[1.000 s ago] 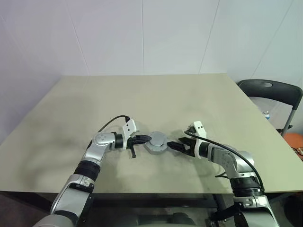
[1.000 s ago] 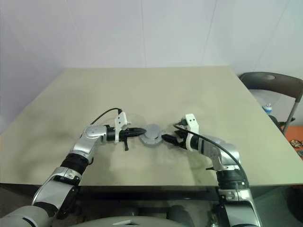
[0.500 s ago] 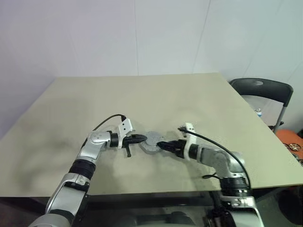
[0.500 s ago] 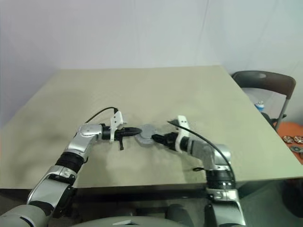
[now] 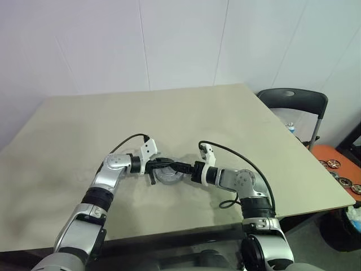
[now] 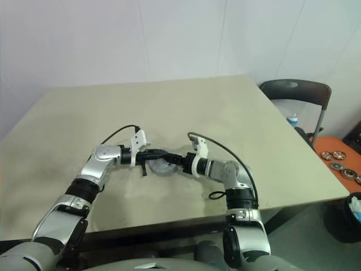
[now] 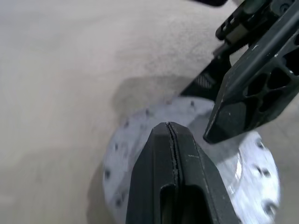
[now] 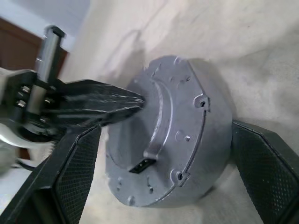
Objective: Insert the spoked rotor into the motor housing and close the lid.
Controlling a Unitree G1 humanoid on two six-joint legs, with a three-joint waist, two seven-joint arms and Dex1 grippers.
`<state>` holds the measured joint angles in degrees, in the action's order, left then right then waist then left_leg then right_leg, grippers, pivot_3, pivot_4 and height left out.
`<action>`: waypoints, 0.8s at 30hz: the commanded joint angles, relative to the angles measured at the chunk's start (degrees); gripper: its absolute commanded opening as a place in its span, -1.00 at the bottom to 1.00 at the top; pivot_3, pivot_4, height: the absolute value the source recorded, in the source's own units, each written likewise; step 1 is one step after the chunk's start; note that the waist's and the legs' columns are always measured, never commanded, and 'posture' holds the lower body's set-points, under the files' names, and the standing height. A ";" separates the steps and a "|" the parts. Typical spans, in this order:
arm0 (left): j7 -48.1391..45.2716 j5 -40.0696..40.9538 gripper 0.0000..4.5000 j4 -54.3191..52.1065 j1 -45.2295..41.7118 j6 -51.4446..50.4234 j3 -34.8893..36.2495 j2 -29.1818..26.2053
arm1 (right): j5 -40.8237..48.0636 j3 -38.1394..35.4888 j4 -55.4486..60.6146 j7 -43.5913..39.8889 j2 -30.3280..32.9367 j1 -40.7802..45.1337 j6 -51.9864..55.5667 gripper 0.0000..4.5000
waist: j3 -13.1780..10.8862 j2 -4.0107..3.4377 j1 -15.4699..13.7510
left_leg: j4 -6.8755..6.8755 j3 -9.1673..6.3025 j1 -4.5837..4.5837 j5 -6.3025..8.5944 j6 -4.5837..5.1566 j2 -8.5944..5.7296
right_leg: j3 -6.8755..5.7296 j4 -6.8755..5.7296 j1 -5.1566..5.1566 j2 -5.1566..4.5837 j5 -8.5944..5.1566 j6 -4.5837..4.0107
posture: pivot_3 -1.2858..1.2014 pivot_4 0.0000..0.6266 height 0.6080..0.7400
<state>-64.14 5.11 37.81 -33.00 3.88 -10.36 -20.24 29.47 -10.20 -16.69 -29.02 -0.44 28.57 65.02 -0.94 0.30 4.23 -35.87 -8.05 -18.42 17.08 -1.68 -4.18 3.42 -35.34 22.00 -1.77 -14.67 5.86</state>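
A beige table (image 5: 225,130) stood against a white wall, and both robot arms reached over its near half toward one grey metal object. That object was the motor housing (image 8: 182,140), a round, flat, silvery-grey assembly with small screw holes around its rim. It rested on the table, closer to the near edge than the far edge and about midway between the left and right edges. Its upper face was the lid (image 7: 126,140), a pale grey disc dotted with small dark holes. The spoked rotor could not be made out, and the pictures did not tell whether it was inside.

The left gripper (image 7: 170,128) came in from the left side, its two black fingers pressed flat together with only a thin seam between them and nothing held. Its tip lay over the lid's top face; whether it was touching could not be told.

The right gripper (image 8: 163,158) came in from the right side with its fingers spread wide. One finger (image 8: 77,172) stood at one side of the housing and the other at the opposite side, so the round body sat between them. A narrow gap showed beside at least one finger, so the fingers had not clamped the housing.

A dark folding chair (image 5: 293,104) stood beyond the table's right edge.
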 commanded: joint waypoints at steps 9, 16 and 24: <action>-4.76 -0.19 -1.00 -1.44 3.47 -3.53 -0.64 -4.55 | 3.67 0.47 -1.82 -0.66 -2.25 0.15 3.14 -0.09 | 0.15 -0.10 0.20 | 0.73 0.07 -0.01 0.02 0.01 0.10 | 0.37 -0.10 0.96 0.26 0.12 -0.53 | 0.03 -1.00 1.00; -8.63 2.14 -1.00 -7.72 5.96 -7.55 -0.48 -8.68 | 3.74 0.88 -2.52 -0.61 -1.98 0.22 2.08 -0.39 | 0.09 -0.25 1.10 | 0.75 0.09 -0.08 0.04 -0.02 0.04 | 0.48 -0.11 1.07 0.26 0.14 -0.58 | 0.03 -1.00 1.00; -8.82 2.29 -1.00 -9.95 6.96 -9.81 -0.83 -9.13 | 3.82 0.78 -2.34 -0.59 -2.01 -0.08 2.02 -0.40 | 0.07 -0.28 1.16 | 0.73 0.10 -0.08 0.04 -0.02 0.00 | 0.48 -0.09 1.04 0.23 0.14 -0.57 | 0.03 -1.00 1.00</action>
<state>-72.41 9.52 26.76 -27.74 -3.82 -8.26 -29.13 32.97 -12.74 -18.39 -29.74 -1.00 28.29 65.86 -0.88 0.02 5.39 -35.14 -7.95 -18.49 17.11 -1.70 -4.18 3.90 -35.43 23.05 -1.55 -14.54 5.29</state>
